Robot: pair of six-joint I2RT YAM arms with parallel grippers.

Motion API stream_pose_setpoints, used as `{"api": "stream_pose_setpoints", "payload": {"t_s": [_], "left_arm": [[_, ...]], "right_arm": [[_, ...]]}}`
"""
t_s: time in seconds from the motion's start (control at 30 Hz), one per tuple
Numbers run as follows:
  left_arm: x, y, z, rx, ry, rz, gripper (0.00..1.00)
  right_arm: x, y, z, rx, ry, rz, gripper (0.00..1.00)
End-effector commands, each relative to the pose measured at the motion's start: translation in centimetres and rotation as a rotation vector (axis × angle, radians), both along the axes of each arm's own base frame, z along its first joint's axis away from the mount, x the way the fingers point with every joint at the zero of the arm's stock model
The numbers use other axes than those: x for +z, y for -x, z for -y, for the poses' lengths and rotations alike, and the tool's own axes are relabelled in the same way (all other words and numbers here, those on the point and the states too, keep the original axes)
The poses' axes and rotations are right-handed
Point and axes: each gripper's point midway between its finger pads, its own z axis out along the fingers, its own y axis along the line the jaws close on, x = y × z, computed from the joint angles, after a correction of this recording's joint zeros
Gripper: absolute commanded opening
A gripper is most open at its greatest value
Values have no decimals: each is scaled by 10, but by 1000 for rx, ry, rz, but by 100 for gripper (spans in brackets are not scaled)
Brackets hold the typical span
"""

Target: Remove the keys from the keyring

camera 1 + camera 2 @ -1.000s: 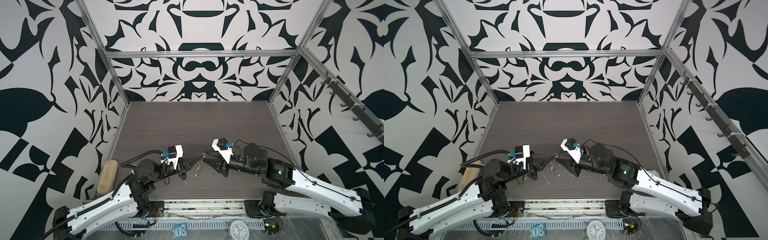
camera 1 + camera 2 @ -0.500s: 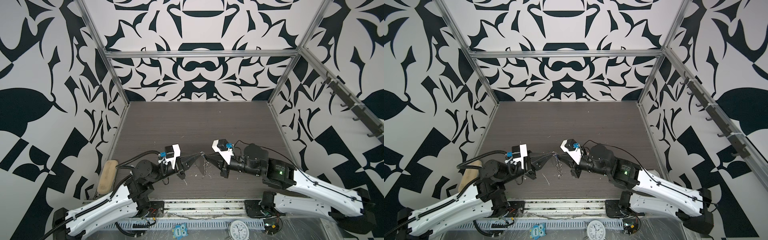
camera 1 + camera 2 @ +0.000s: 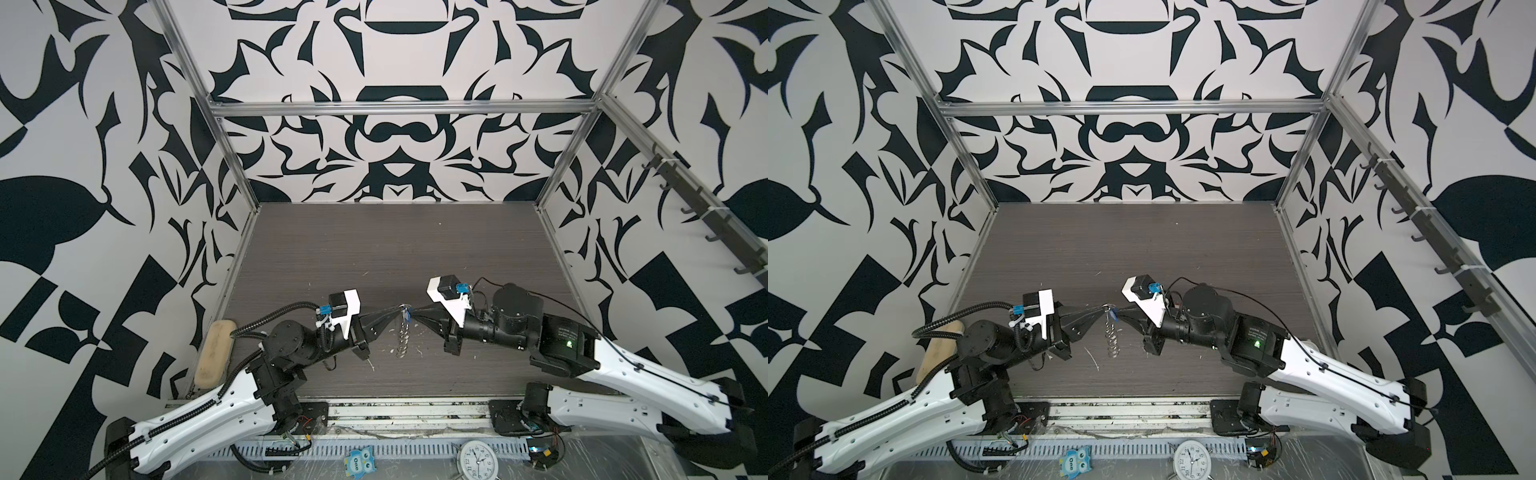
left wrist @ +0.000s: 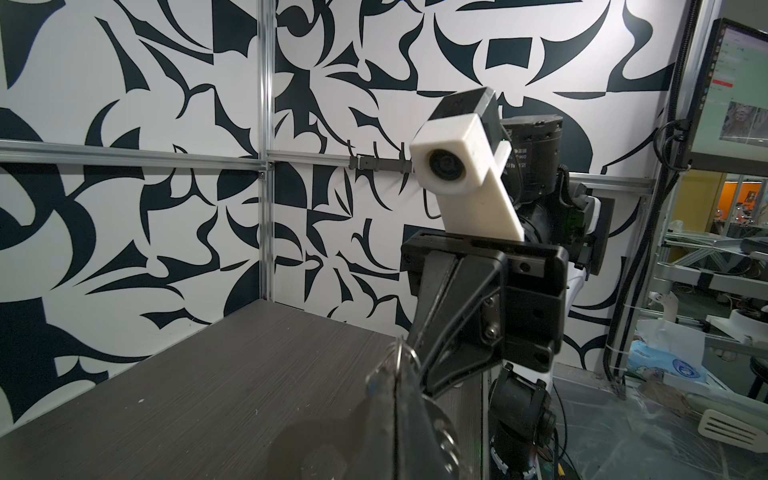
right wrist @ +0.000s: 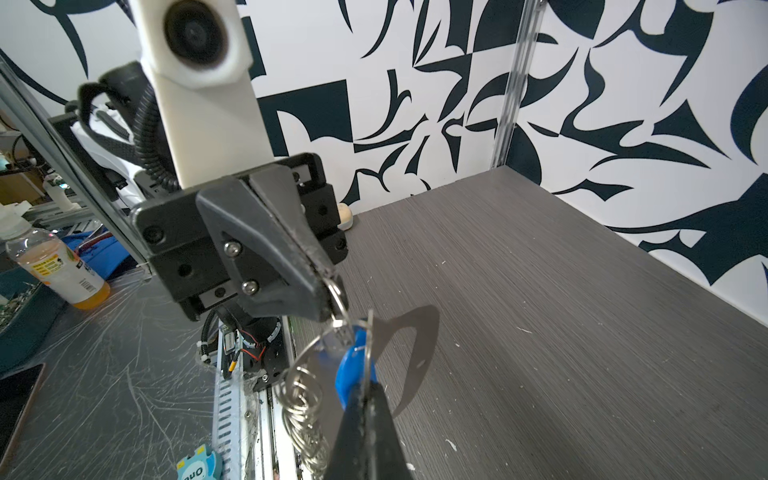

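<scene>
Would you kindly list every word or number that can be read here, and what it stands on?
"One": on the blue owl.
Hour numerals on the clock: too small to quote surely.
Print on the bottle label: blurred.
Text on the monitor: blurred.
Print on the right arm: too small.

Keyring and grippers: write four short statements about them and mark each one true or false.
1. The keyring lies flat on the table. False: it hangs from the grippers' tips.
2. The left gripper is shut on a small ring at the top of the keyring. True.
3. The right gripper is open and empty. False: it is shut on the blue key tag.
4. In both top views the two grippers' tips nearly meet over the front half of the table. True.
</scene>
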Motion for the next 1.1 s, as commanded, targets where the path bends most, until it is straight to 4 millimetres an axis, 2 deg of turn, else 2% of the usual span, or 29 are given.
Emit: {"api": "stream_pose_setpoints", "payload": {"t_s": [0.0,0.23,0.27,0.33,0.37,0.47,0.5,0.9,1.07], "left_arm": [[6,2,-6,11,26,22,0],[8,4,-8,8,27,26,0],[9,4,-8,8,28,27,0],[10,4,-9,11,31,26,0],[9,3,-8,12,30,24,0],[10,2,-9,19,36,21,0],[10,1,-9,22,38,20,0],[11,-4,-12,52,49,11,0],[12,-3,-13,50,55,14,0]], "right_arm": [[29,6,3,19,-65,16,0],[21,0,5,-26,-30,-18,0],[19,-1,5,-29,-23,-24,4],[16,-1,3,-25,-20,-35,28],[15,0,1,-16,-23,-37,35],[16,0,-3,-17,-44,-31,45],[17,-3,-3,-33,-48,-22,55],[16,-9,-15,-103,-27,77,58],[21,-8,-12,-116,-43,108,57]]}}
